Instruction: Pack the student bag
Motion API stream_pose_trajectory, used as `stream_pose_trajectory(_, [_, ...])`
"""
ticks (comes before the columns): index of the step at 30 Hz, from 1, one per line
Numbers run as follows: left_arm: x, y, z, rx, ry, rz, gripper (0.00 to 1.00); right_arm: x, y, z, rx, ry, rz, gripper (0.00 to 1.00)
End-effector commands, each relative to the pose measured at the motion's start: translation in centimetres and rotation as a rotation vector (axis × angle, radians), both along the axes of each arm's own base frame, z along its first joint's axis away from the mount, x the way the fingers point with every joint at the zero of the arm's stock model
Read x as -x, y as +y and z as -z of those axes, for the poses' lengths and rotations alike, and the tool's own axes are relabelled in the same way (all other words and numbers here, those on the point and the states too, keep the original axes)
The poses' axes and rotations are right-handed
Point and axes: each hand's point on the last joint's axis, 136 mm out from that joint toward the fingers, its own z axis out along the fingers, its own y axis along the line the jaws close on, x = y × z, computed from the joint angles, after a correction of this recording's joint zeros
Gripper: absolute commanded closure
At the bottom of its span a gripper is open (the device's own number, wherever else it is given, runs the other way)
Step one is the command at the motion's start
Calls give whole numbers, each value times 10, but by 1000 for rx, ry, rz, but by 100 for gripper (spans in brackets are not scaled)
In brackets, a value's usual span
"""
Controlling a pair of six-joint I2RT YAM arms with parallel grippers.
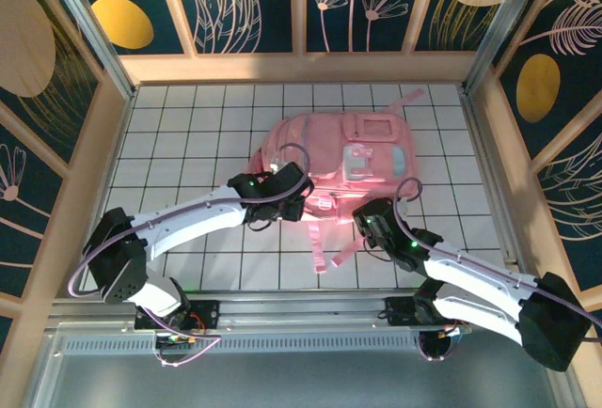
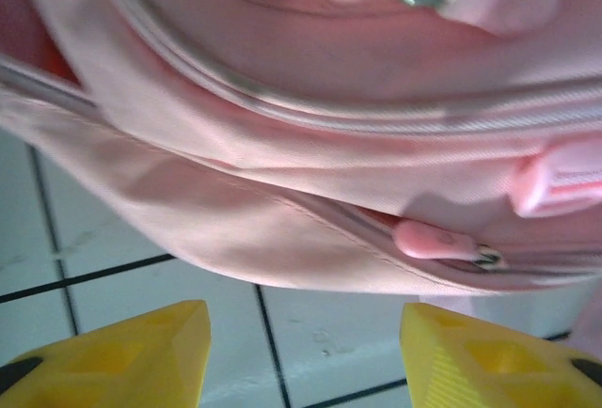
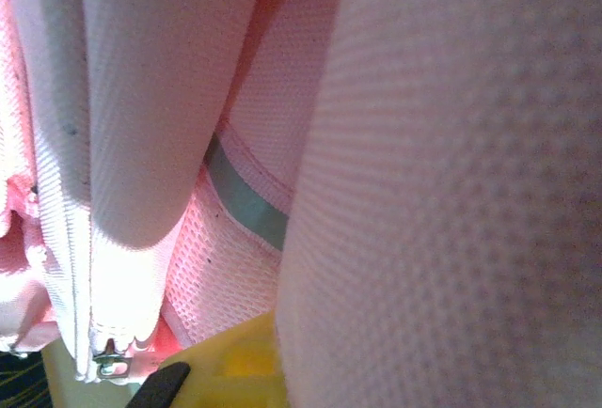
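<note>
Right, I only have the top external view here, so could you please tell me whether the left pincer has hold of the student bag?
Observer: No. In the left wrist view the left pincer is open, its yellow fingers apart over the tiled table, short of the student bag.
Operator: Thank you. What lies directly ahead of it?
Observer: The bag's lower seam, with a pink zipper pull toward the right of that view.
Operator: And the right pincer, please?
Observer: The right pincer is shut. Its wrist view shows pink mesh fabric pressed against a yellow finger, beside a grey strip. Whether it pinches fabric I cannot tell.
</note>
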Motion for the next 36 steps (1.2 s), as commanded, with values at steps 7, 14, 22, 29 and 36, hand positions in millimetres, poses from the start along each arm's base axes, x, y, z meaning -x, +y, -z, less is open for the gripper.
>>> stream_pose_trajectory(7, [6,-35,9,75,41,156,40,-10,12,-23,175,-139,-197,100])
stream_pose_trajectory(14, [13,-34,27,116,109,101,38,3,23,3,188,-144,-343,100])
stream_pose_trajectory(22, [9,-26,24,180,103,71,34,7,13,24,297,-112,-376,100])
stream_pose_trajectory(29, [-3,-36,14,101,33,217,35,6,19,21,326,-140,-437,100])
stream_pose_trajectory(36, [-8,-64,24,119,50,329,37,5,20,20,317,-140,-441,100])
